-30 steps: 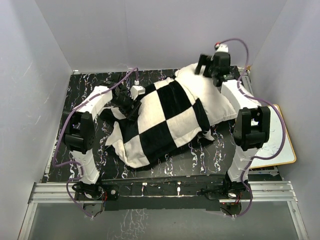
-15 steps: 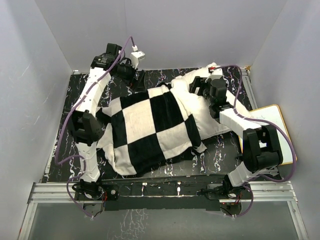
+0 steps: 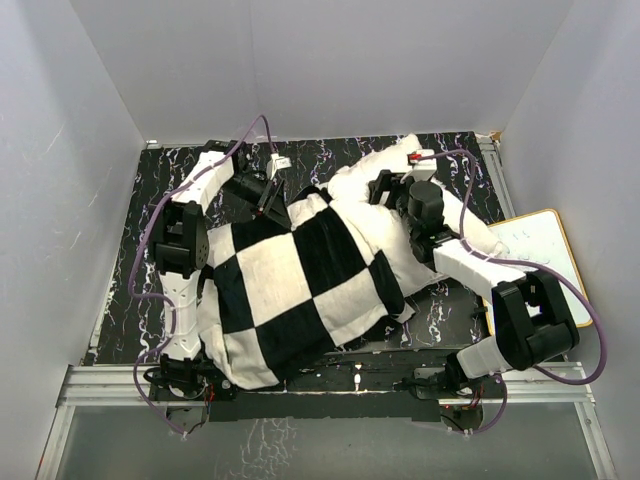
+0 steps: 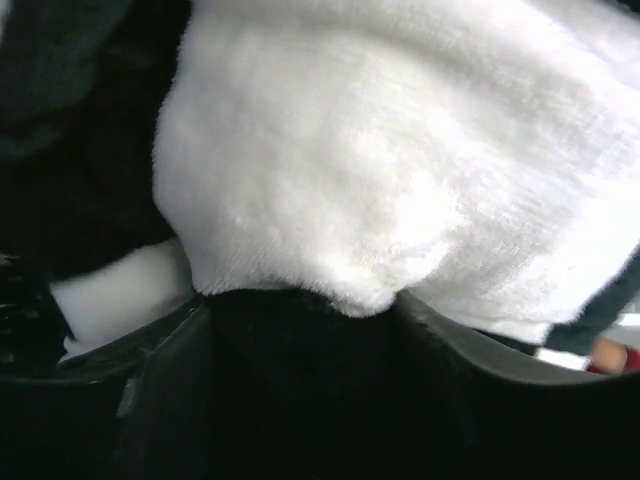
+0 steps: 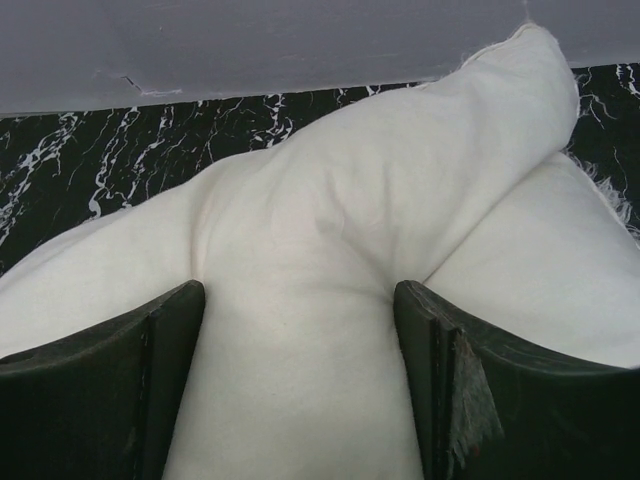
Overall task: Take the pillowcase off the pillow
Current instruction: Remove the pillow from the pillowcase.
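**Both hands regripped, cover drawn toward the lower left**

Within the last second we see both arms change their hold. The left hand [image 3: 268, 198] has swung up to the back wall and dropped again onto the upper edge of the pillowcase [image 3: 290, 290], left of centre in the overhead view. Its wrist view shows white plush bulging between widely spread fingers, but we cannot tell whether they have clamped yet. The right hand [image 3: 392, 190] has come in from the upper right corner to the middle of the pillow [image 3: 375, 170]. Its fingers [image 5: 100, 390] stand wide but pressed to either side of a pinched ridge of the plain cushion, so we read that as a hold.

The checkered cover has meanwhile slid toward the lower left, and its lower end now reaches the near edge of the surface [image 3: 170, 170]. The bare cushion lies at the upper right. We judge the task partly done: one hand anchors the cushion, the other is set to pull the cover further off
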`<action>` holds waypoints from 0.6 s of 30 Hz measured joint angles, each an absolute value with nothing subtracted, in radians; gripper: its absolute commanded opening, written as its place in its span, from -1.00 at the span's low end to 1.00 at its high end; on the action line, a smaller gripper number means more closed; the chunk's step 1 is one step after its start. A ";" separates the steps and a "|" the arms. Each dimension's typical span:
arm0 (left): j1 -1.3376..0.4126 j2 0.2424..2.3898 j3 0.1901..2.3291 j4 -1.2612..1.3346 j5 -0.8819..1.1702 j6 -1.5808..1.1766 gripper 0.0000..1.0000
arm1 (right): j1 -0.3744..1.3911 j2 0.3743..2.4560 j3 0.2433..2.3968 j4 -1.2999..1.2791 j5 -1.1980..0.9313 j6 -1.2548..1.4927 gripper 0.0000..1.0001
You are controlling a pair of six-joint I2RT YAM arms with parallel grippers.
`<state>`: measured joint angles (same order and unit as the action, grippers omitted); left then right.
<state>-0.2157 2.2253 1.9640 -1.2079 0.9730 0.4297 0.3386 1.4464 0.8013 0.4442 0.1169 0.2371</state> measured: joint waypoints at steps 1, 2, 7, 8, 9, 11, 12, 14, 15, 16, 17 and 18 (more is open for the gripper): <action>-0.215 2.233 1.964 -1.240 1.009 0.437 -0.84 | 0.350 1.444 0.794 0.452 0.135 0.236 0.56; -0.215 2.241 1.963 -1.265 1.039 0.440 -1.00 | 0.361 1.441 0.788 0.459 0.153 0.234 0.56; -0.215 2.269 1.993 -1.334 1.089 0.432 -1.00 | 0.412 1.431 0.759 0.502 0.249 0.222 0.59; -0.215 2.273 2.020 -1.342 1.077 0.422 -1.00 | 0.418 1.429 0.753 0.515 0.263 0.220 0.62; -0.216 2.286 2.075 -1.358 1.052 0.403 -1.00 | 0.422 1.428 0.749 0.527 0.272 0.218 0.67; -0.219 2.315 2.223 -1.369 0.989 0.356 -1.00 | 0.426 1.427 0.744 0.547 0.288 0.214 0.76; -0.215 2.328 2.295 -1.368 0.959 0.335 -1.00 | 0.426 1.426 0.744 0.551 0.292 0.210 0.80; -0.212 2.350 2.462 -1.332 0.891 0.282 -1.00 | 0.425 1.415 0.751 0.543 0.294 0.195 0.84; -0.207 2.351 2.518 -1.299 0.858 0.264 -1.00 | 0.425 1.404 0.761 0.530 0.287 0.184 0.85; -0.204 2.345 2.548 -1.267 0.833 0.254 -1.00 | 0.424 1.391 0.770 0.522 0.274 0.179 0.85; -0.198 2.324 2.550 -1.213 0.799 0.250 -1.00 | 0.423 1.374 0.781 0.508 0.246 0.173 0.85; -0.191 2.297 2.534 -1.149 0.762 0.252 -1.00 | 0.421 1.355 0.794 0.495 0.212 0.167 0.85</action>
